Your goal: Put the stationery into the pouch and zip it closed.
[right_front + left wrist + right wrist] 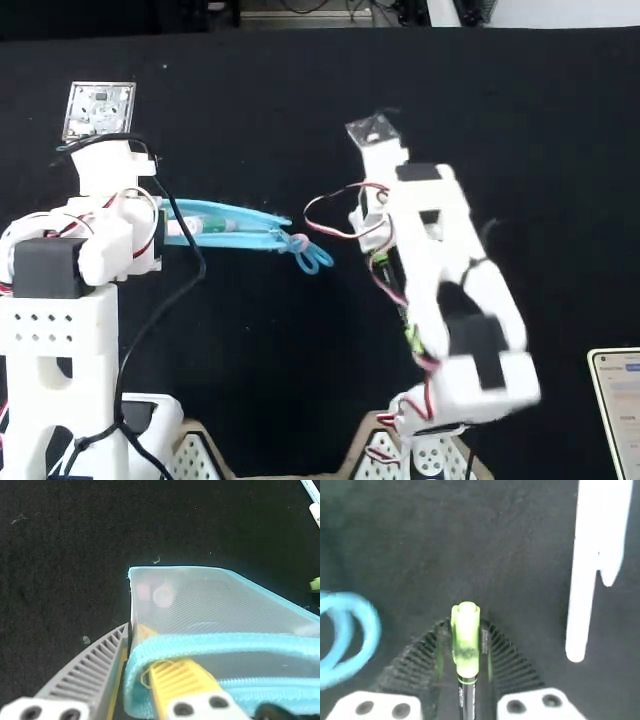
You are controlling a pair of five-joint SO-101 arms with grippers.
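Inside left gripper, pouch; right gripper, highlighter

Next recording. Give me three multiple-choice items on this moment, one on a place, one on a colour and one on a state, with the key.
1. Where is the green marker?
A. Inside the pouch
B. Lying loose beside the pouch
C. Between the fingers of the right hand

2. What colour is the pouch's zipper trim?
A. Red
B. Light blue
C. Orange

3. What state is the left hand in?
A. Shut on the pouch's edge
B. Open, away from the pouch
C. Shut on the marker

Key:
1 C: the right wrist view shows the marker clamped between that hand's two fingers.
2 B: the left wrist view shows a light blue band along the clear mesh wall.
3 A: one finger sits inside the pouch wall and the other outside, pinching it.
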